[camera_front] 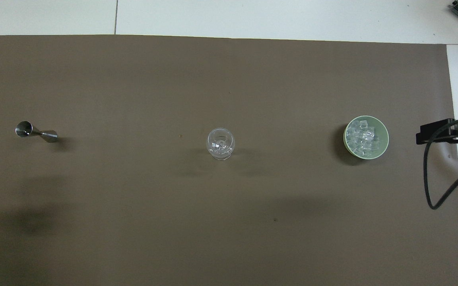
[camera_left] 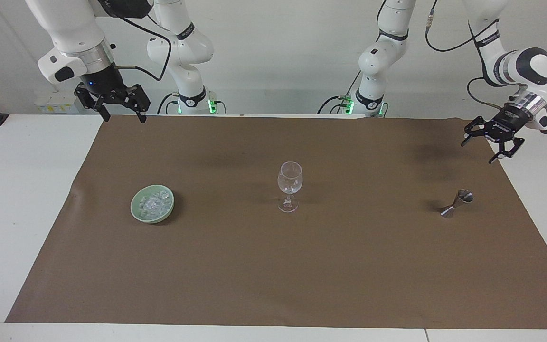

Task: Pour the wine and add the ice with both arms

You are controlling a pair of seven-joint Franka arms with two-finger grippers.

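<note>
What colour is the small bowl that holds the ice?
Pale green bowl; the overhead view shows it best.

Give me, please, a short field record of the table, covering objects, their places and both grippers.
glass: upright, mid-mat, looks empty
bowl: toward the right arm's end, holds ice
jigger: toward the left arm's end, upright
mat: brown, under all three
left gripper: open, empty, raised over the mat's edge
right gripper: open, empty, raised over the mat's edge
</note>
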